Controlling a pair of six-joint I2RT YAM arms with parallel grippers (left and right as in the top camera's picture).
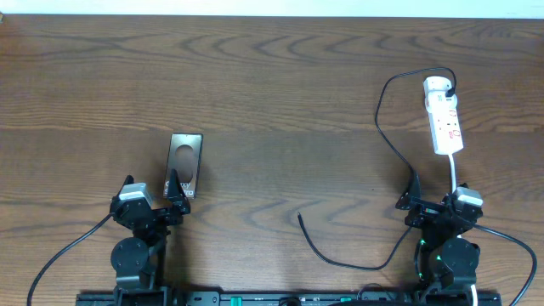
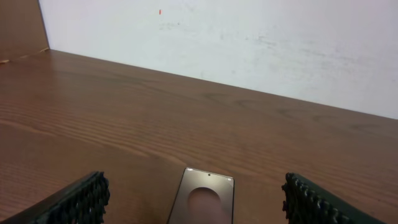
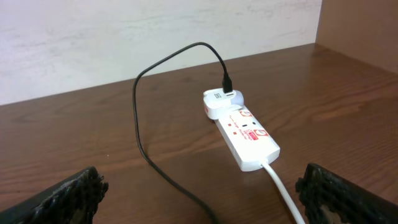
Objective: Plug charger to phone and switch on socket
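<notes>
Two pincers wide apart, empty: L pincer [image 2: 196, 200] over phone [image 2: 205, 186] end, R pincer [image 3: 199, 194] facing socket [image 3: 249, 134].

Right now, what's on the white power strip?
White adapter block at far end of narrow white power strip, thin black cable plugged in. Beneath it: hidden.

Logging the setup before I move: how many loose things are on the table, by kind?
phone: 1
charger: 1
power strip: 1
Total: 3
</notes>
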